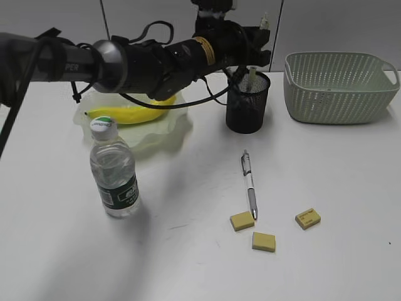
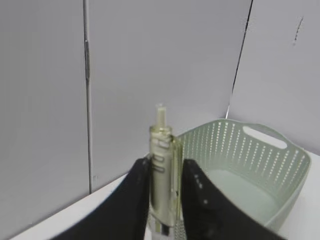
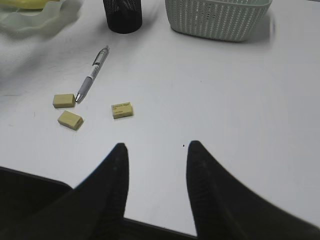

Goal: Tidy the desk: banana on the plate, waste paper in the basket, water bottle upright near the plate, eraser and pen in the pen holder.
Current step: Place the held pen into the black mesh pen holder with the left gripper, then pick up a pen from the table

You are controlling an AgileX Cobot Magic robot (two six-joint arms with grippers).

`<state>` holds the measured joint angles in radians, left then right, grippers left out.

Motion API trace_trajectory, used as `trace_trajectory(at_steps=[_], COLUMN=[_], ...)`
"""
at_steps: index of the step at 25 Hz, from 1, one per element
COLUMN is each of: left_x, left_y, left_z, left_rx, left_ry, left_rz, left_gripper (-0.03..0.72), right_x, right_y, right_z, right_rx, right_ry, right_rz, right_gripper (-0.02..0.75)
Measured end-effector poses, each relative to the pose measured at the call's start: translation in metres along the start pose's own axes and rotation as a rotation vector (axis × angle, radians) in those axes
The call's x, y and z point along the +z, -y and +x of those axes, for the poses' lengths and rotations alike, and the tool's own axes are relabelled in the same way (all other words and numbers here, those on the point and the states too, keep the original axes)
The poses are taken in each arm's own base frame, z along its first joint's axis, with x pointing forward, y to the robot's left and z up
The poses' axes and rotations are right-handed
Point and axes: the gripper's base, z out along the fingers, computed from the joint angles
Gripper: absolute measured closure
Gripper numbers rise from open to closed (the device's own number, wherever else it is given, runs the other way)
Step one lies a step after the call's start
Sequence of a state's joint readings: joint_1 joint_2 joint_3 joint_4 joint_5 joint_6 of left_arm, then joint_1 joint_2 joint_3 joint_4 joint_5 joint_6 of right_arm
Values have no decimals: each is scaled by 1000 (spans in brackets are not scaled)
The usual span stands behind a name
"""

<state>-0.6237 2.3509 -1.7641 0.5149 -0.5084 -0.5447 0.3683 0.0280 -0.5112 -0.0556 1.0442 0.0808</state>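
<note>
risk right now is the drop: my left gripper (image 2: pixel 162 197) has its jaws pinching a pale translucent pen (image 2: pixel 163 170) upright, and in the exterior view it sits right over the pen holder (image 1: pixel 247 103), lower end seemingly inside the rim. i can't see from the wrist view how deep the tip is. if i release while it's high or off-centre, it could glance off the rim, tip the light mesh cup, or bounce out toward the plate (image 1: pixel 160 128).

right gripper (image 3: pixel 156 172) hovers high over bare desk (image 3: pixel 240 100), jaws spread, holding nothing.

remaining clutter: second pen (image 1: pixel 250 191) lying flat, touching one of three yellow erasers (image 1: pixel 242 221), others at (image 1: pixel 264 241) and (image 1: pixel 307 218). erasers are small and low, so fingers could skid on the tabletop or knock the neighbouring pen.

banana (image 1: pixel 128 114) is on the plate, water bottle (image 1: pixel 114 169) upright just beside it. basket (image 1: pixel 338 84) at far right; can't see waste paper anywhere.
</note>
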Motion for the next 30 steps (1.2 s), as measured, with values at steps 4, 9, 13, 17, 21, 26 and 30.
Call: trace_trajectory(at_steps=[4,9,13,17,21,26,30], left_x=[1,-2,-25,-74,-142,-271,-376], left_y=[-2,-2,4,11,25,57,74], left_z=[7,-4,-53,-111,-141,-145,-123], left_rx=[1,10,77,140,102,7,-67], left_ry=[-28,-66,-262,-478,-574,-615,-663], left_rz=[-10,-46,-217,-427,-455,-430,-457], left_gripper=[402,306,309,384,421,382,216], right_x=[0,0,0,0,0,0,0], right_y=[0,0,0,0,0,0,0], right_z=[0,0,0,0,0,0,0], right_rx=[0,0,0,0,1,1,1], right_ry=[1,1,1,1,1,1,1], right_rz=[0,0,0,0,0,0,0], right_gripper=[421,425,440,455,461,461,461])
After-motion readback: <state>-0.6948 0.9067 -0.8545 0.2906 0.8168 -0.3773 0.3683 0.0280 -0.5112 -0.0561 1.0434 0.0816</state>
